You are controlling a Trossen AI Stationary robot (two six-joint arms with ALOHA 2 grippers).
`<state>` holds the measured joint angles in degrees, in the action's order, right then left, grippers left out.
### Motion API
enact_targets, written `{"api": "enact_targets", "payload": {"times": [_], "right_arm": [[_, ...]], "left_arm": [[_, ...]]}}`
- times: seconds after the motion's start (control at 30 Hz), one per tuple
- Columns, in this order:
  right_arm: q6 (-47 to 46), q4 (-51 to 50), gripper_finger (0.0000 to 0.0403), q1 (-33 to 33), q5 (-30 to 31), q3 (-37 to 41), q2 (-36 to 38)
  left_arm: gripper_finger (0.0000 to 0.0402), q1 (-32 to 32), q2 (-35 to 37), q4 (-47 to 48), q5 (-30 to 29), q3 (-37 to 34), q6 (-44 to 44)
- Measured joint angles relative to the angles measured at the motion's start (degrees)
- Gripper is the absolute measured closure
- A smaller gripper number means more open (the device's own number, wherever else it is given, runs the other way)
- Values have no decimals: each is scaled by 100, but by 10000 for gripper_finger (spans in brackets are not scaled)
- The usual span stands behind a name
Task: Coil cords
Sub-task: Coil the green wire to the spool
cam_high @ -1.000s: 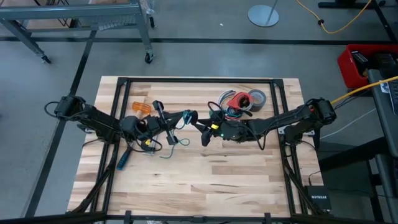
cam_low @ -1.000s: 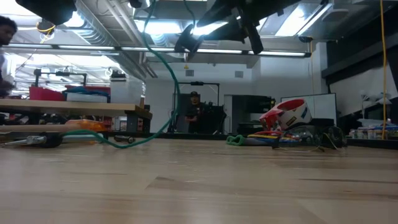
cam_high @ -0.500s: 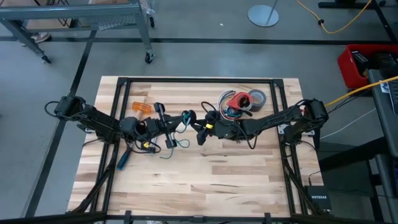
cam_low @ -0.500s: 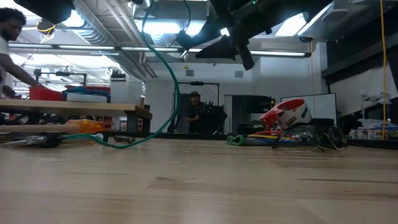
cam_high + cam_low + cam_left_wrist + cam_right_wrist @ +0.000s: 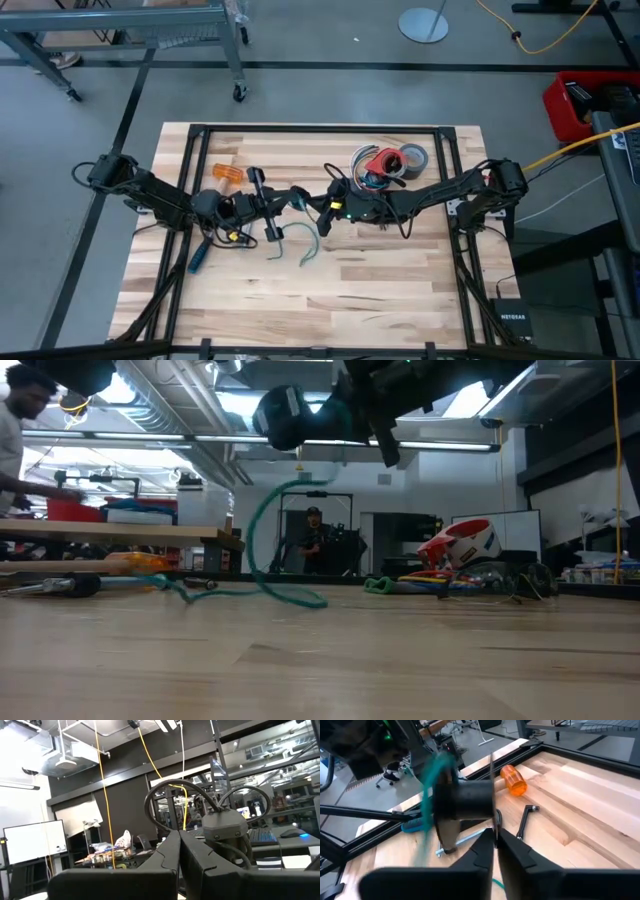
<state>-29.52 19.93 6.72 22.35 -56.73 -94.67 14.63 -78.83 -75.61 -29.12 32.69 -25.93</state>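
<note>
Your left tool (image 5: 262, 205) is fully shut at the middle of the pale wooden plank surface (image 5: 380, 300); in its wrist view the two fingers meet with nothing visible between them. It holds up its own shut fingers, presumably as a post to wind on.

Your right tool (image 5: 325, 207) faces it from the other side, fingers nearly together in its wrist view. Whether a cord lies between them you cannot tell; a thin dark line at the tips is all that shows.

The thin dark teal-green cord (image 5: 308, 248) rises beside your left tool, arcs over in the low view (image 5: 262, 530), and trails its free end onto the surface just in front of the tools. That slack suggests the winding has barely begun.

The orange plastic handle (image 5: 226, 173), the blue-handled screwdriver (image 5: 198, 258) and the red and grey tape rolls (image 5: 395, 160) lie aside, clear of the cord.
</note>
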Motion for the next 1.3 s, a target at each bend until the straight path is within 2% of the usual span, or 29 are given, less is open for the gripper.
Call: {"api": "enact_targets", "payload": {"times": [0.17, 0.37, 0.5, 0.7, 1.0, 1.3], "right_arm": [[0, 6, 328, 0, 0, 0, 0], [2, 7, 316, 0, 2, 0, 0], [2, 5, 330, 0, -40, 0, 0], [104, 6, 392, 0, -205, 0, 0], [282, -7, 398, 0, -256, 0, 0], [325, -297, 400, 0, -960, 0, 247]], "left_arm": [[402, 0, 0, 5, -2, 0, 0], [402, 0, 0, 17, -2, 0, 0], [402, 0, 0, 17, -2, 0, 0], [402, 0, 0, 17, -2, 0, 0], [402, 2, 0, 12, -77, 0, -367], [402, 290, 139, 485, -1020, 0, -402]]}}
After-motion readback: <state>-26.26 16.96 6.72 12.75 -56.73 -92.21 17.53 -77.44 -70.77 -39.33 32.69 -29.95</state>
